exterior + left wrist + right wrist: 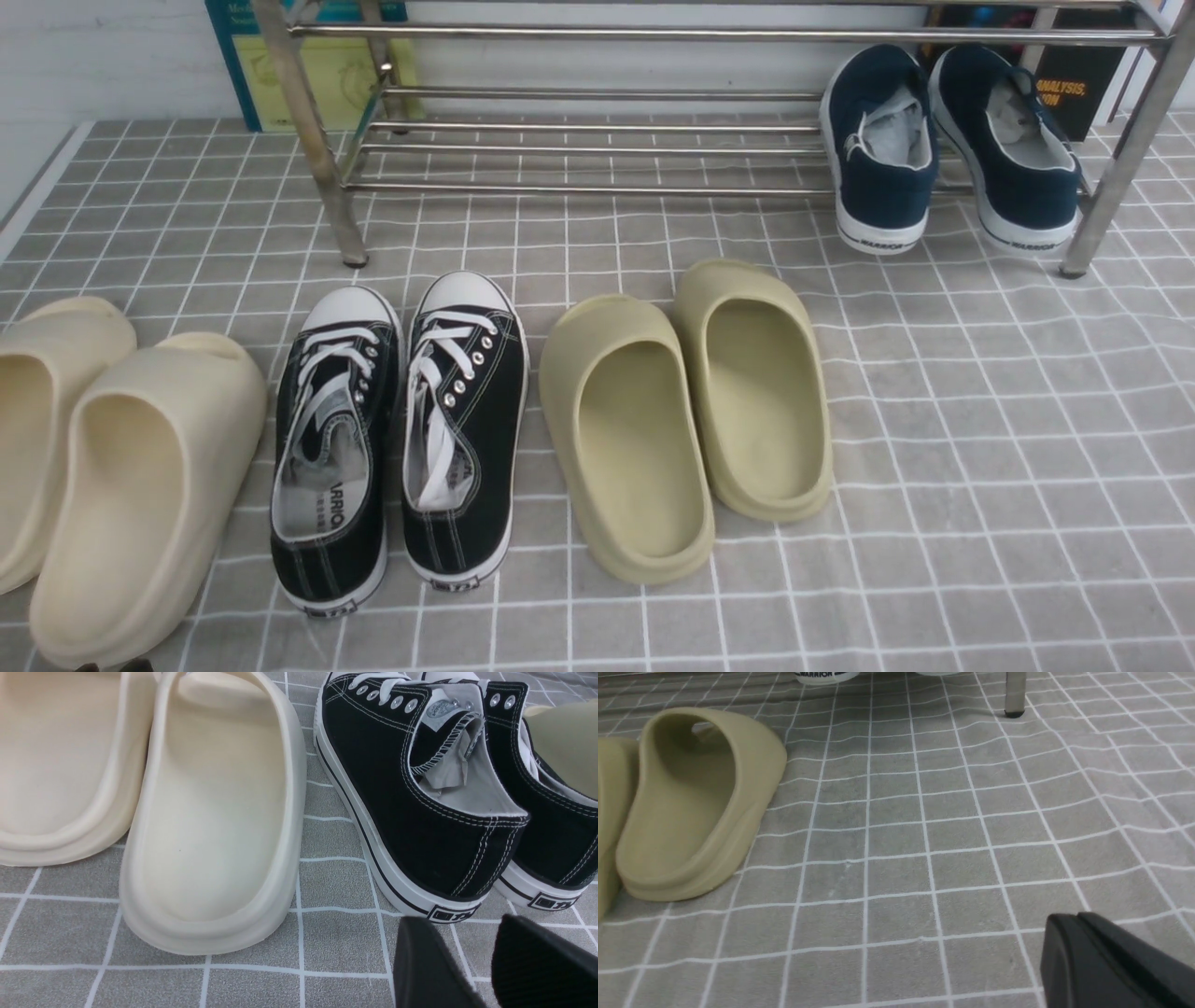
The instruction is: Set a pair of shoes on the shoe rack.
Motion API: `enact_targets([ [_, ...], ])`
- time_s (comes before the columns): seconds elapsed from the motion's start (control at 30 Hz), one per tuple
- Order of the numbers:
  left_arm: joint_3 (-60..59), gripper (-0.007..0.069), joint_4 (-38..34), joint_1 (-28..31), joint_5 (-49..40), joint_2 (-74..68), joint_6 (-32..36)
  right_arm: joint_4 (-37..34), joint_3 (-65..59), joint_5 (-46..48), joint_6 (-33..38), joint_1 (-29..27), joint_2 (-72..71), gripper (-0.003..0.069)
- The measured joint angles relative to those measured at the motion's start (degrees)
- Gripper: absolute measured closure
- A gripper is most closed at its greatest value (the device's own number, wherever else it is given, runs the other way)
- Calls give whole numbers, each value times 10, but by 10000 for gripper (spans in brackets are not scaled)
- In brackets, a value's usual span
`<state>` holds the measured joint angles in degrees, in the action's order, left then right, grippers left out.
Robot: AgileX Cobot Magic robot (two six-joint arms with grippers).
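Observation:
The pair of navy blue slip-on shoes, one (882, 177) beside the other (1018, 177), rests on the lower bars at the right end of the steel shoe rack (597, 188), heels toward me and overhanging the front bar. A white heel sole (822, 675) and a rack leg (1014, 695) show in the right wrist view. My left gripper (462, 926) is open and empty, low over the cloth behind the black sneakers' heels. My right gripper (1069, 919) is shut and empty over bare cloth. Only my left gripper's fingertips show in the front view.
Black lace-up sneakers (397, 439) stand at the front, between cream slides (140, 485) on the left and olive-beige slides (691, 411) on the right. Books (327, 65) lean on the wall behind the rack. A grey checked cloth (980, 467) covers the table top.

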<state>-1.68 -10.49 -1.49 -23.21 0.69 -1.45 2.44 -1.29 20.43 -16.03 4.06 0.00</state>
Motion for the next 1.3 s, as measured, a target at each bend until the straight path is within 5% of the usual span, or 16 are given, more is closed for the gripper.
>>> enact_targets([
  [0.2,0,386,0,0,0,0,0,-105,2,11,0,0,0,631],
  [0.93,0,386,0,0,0,0,0,-66,3,14,4,-15,-6,603],
  [1.3,0,386,0,0,0,0,0,-63,4,18,113,-46,-6,662],
])
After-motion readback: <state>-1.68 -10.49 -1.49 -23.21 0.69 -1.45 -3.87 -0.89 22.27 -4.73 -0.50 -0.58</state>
